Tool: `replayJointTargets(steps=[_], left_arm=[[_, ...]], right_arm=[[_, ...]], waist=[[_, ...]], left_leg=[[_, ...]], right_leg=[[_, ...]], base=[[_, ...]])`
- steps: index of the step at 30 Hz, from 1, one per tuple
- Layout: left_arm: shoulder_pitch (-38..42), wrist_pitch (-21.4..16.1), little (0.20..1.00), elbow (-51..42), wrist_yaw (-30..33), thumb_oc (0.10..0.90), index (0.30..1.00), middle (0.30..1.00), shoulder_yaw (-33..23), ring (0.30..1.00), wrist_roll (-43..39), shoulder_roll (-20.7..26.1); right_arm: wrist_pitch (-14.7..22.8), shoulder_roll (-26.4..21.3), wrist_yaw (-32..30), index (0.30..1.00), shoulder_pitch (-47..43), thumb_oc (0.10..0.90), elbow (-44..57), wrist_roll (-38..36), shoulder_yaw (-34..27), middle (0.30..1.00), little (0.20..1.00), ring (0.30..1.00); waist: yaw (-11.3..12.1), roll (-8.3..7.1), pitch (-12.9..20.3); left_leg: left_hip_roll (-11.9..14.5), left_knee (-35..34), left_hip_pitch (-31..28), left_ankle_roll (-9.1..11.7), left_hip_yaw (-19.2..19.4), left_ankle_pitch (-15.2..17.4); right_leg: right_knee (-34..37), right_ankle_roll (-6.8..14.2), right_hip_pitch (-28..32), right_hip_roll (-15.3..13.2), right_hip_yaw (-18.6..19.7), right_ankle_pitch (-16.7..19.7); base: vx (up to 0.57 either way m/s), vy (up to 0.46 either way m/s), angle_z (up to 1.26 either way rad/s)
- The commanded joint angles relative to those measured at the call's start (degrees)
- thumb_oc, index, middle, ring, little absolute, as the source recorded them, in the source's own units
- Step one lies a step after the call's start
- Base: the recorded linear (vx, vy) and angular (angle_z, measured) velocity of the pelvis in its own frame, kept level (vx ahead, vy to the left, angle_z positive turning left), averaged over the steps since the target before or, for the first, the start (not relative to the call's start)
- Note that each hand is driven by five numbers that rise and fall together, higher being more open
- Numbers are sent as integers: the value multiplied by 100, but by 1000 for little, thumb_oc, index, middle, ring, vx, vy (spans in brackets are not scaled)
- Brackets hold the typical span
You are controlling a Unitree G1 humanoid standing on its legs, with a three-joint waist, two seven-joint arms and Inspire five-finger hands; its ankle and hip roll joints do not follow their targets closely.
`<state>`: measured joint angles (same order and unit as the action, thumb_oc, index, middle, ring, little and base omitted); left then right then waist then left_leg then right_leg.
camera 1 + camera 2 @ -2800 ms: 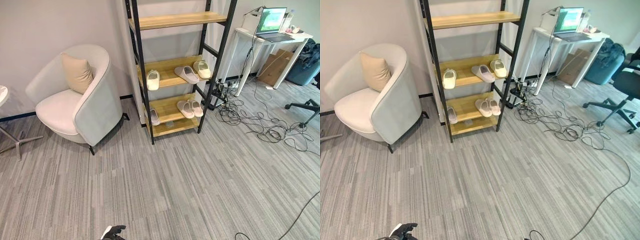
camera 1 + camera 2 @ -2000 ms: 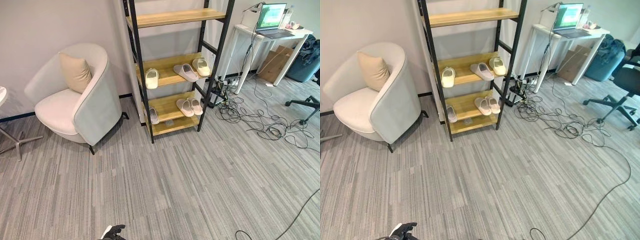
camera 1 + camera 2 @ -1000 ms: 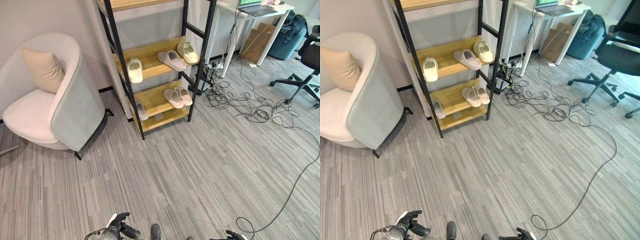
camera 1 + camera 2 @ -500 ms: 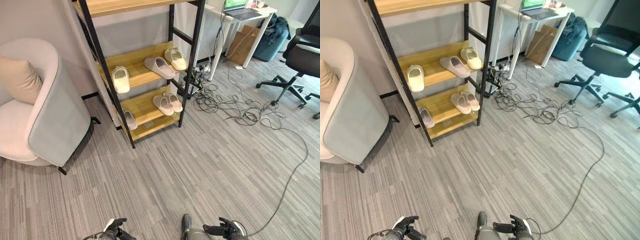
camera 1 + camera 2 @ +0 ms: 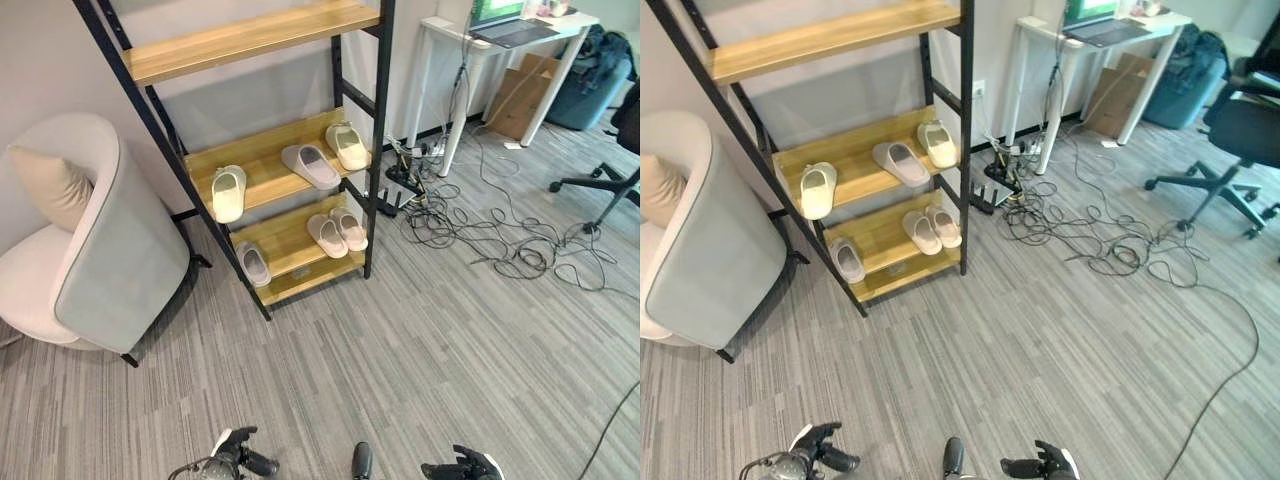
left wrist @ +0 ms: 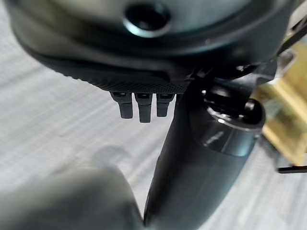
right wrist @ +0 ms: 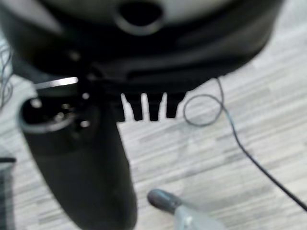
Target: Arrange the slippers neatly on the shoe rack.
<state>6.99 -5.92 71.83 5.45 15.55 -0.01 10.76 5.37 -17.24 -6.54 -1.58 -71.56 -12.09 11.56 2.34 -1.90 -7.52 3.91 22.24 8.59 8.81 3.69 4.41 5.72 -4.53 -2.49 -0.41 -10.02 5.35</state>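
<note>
The shoe rack [image 5: 374,130] has a black frame and wooden shelves and stands against the wall. On its middle shelf lie a cream slipper [image 5: 227,192], a skewed grey slipper [image 5: 310,166] and another cream slipper [image 5: 346,146]. The lower shelf holds a single grey slipper [image 5: 253,263] and a pale pair [image 5: 337,232] side by side. My left hand [image 5: 235,458] and right hand [image 5: 462,467] hang low at the near edge, far from the rack. Both are open: the left hand's fingers [image 6: 139,105] and the right hand's fingers [image 7: 151,108] are straight and hold nothing.
A white armchair [image 5: 120,260] with a beige cushion [image 5: 50,185] stands left of the rack. To the right are a white desk [image 5: 450,35] with a laptop [image 5: 505,20], a cardboard box [image 5: 525,90], tangled cables [image 5: 480,230] and an office chair [image 5: 610,160]. Grey carpet lies between me and the rack.
The camera has moved nearer and turned, so the rack looks larger and further left. My right hand has come into view at the bottom edge. The slippers have not moved.
</note>
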Motion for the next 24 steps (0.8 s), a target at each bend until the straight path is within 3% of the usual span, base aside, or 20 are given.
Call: replayJointTargets(steps=[1, 2, 4, 6, 10, 12, 14, 15, 16, 18, 21, 23, 24], left_arm=[[-120, -42, 900, 119, 1, 800, 900, 900, 265, 900, 32, -79], [-124, -43, 900, 119, 1, 800, 900, 900, 267, 900, 33, -80], [-213, -39, 900, 179, -23, 800, 900, 900, 225, 900, 112, -69], [-285, -52, 900, 193, -25, 800, 900, 900, 199, 900, 111, -64], [-425, -15, 900, 269, -53, 800, 900, 900, 92, 900, 117, -64], [-482, 9, 900, 312, -84, 800, 900, 900, 46, 900, 122, -42], [-439, 13, 900, 280, -98, 800, 900, 900, 47, 900, 99, 0], [-345, 31, 900, 203, -89, 800, 900, 900, 44, 900, 4, 58], [-297, 30, 900, 172, -79, 800, 900, 900, 61, 900, -20, 91], [-258, 27, 900, 120, -41, 800, 900, 900, 54, 900, -53, 138], [-244, 5, 900, 95, -50, 800, 900, 900, 56, 900, -100, 134], [-228, -6, 900, 111, -51, 800, 900, 900, 79, 900, -78, 128], [-213, -15, 900, 155, -43, 800, 900, 900, 126, 900, -28, 98]], right_arm=[[167, -193, -48, 900, 35, 800, 82, -86, -114, 900, 900, 900], [168, -194, -48, 900, 40, 800, 83, -86, -114, 900, 900, 900], [178, -142, -56, 900, 76, 800, 64, -45, -127, 900, 900, 900], [174, -120, -56, 900, 92, 800, 53, -20, -127, 900, 900, 900], [152, -78, -38, 900, 145, 800, 57, 51, -163, 900, 900, 900], [132, -45, 1, 900, 185, 800, 40, 133, -190, 900, 900, 900], [136, -33, 40, 900, 205, 800, 67, 191, -186, 900, 900, 900], [137, -22, 65, 900, 106, 800, 111, 165, -174, 900, 900, 900], [141, -12, 66, 900, 72, 800, 141, 160, -154, 900, 900, 900], [151, 15, 68, 900, 58, 800, 174, 148, -127, 900, 900, 900], [155, 21, 71, 900, 60, 800, 187, 108, -115, 900, 900, 900], [153, 13, 84, 900, 37, 800, 196, 103, -95, 900, 900, 900], [150, 2, 75, 900, 25, 800, 207, 62, -92, 900, 900, 900]], waist=[[142, 165, 20], [138, 161, 11], [318, 277, 20], [438, 314, 25], [576, 318, 154], [655, 258, 291], [639, 225, 276], [526, 259, 131], [466, 321, 49], [441, 422, 53], [377, 432, 112], [323, 427, 100], [178, 402, 58]], left_leg=[[-433, -1434, -156, -494, 243, -398], [-443, -1457, -185, -495, 240, -404], [-582, -2152, 156, -462, 236, -1030], [-643, -2360, 330, -430, 211, -1221], [-662, -2410, 284, -527, 212, -1299], [-734, -2276, 176, -670, 204, -1162], [-785, -2153, 39, -806, 193, -937], [-749, -2035, -122, -933, 157, -759], [-705, -1980, -188, -978, 114, -704], [-645, -1976, -363, -1017, 36, -584], [-651, -2158, -715, -982, -65, -454], [-656, -2227, -832, -958, -92, -419], [-690, -2345, -1042, -911, -190, -349]], right_leg=[[-553, 1036, 212, -124, 272, -486], [-551, 1040, 232, -132, 269, -496], [-511, 1002, 562, 120, 416, -695], [-558, 957, 811, 190, 577, -847], [-680, 954, 1144, 209, 748, -1141], [-1157, 1075, 1188, 52, 743, -1243], [-2095, 1255, 819, -97, 715, -965], [-3273, 1472, 90, -193, 739, -257], [-3688, 1481, -200, -206, 686, -113], [-3943, 1345, -483, -295, 553, -205], [-3089, 1197, -636, -368, 361, -619], [-2804, 1216, -726, -342, 357, -629], [-2160, 1269, -986, -219, 459, -470]], base=[[198, -16, 9], [218, -22, 19], [389, -19, 28], [378, 23, 14], [343, 69, -34], [360, 136, -37], [209, 132, -42], [123, 128, -1], [144, 103, 17], [225, 46, 39], [291, -22, 25], [252, -61, 9], [419, -132, 10]])
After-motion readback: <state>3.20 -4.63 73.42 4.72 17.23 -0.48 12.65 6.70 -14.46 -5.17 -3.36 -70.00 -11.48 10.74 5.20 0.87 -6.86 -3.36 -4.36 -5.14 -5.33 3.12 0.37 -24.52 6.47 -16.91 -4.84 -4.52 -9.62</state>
